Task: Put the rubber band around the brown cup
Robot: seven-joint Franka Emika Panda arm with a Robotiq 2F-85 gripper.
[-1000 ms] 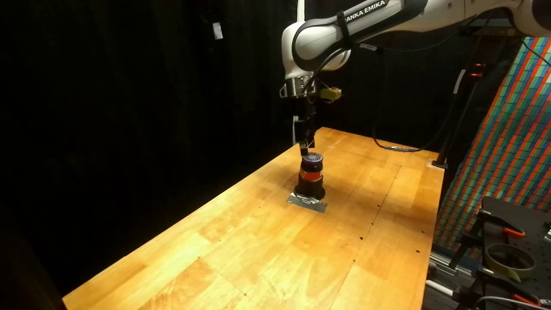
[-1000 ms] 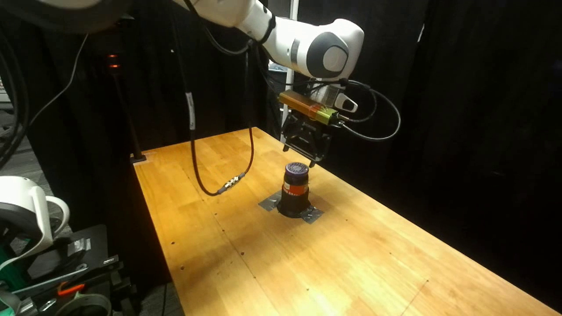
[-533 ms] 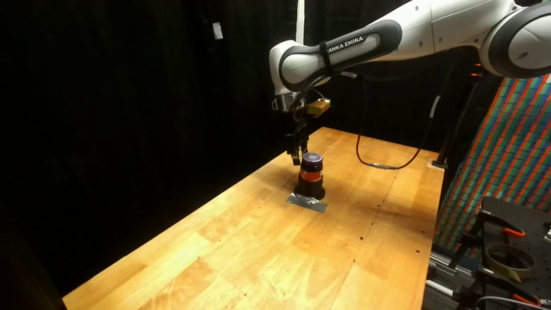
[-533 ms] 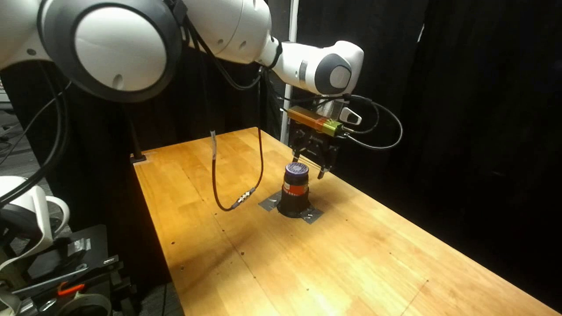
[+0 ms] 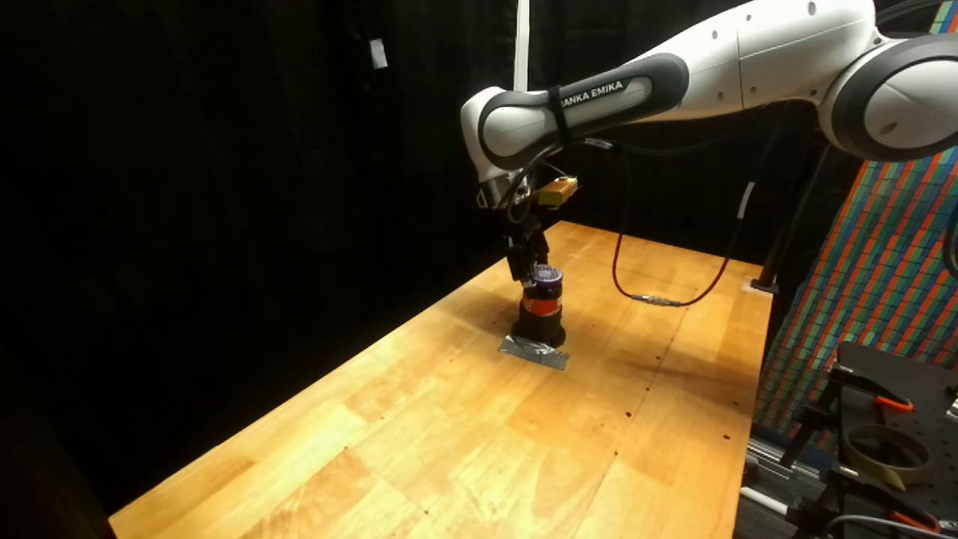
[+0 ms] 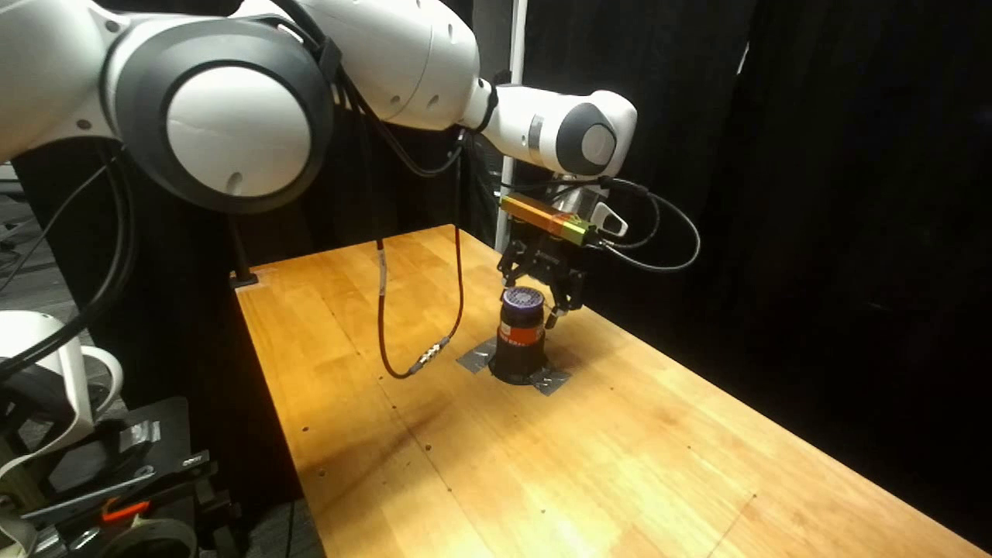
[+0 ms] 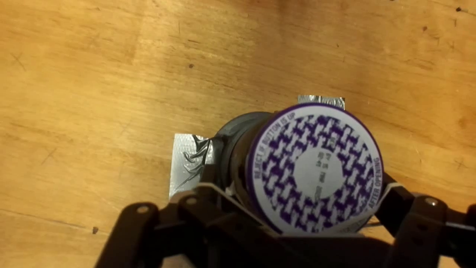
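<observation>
Cup (image 6: 518, 335), brown with an orange-red label (image 5: 540, 305), found upright on the wooden table (image 5: 486, 434), toward its far end; it carries a purple-and-white lid (image 7: 318, 171) and reads more as a jar. It sits on a black base (image 6: 514, 372), and duct tape (image 6: 552, 380) pins that base on two sides, presumably so that a tug will not shift it. The rubber band (image 7: 240, 204), pale and thin, is hooked over both my fingers (image 7: 398, 203), evidently to hold it stretched wider than the lid. My gripper (image 7: 299, 181) has its jaws spread, one finger to the left of the lid and one to the right in the wrist view; nothing is seen pinched. I judge the step in hand to be working the loop over the top, with release yet to come.

Not verified: whether the band encircles the cup. Its near strand shows left of the lid, but beyond that I cannot part it from the pale rim; any far strand is lost from sight. Contact between fingers and cup is unconfirmed. The lower edge of the wrist view cuts off the roots of my fingers. In both exterior views the band is too fine to trace, and the black curtain (image 5: 262, 187) swallows part of my outline.
</observation>
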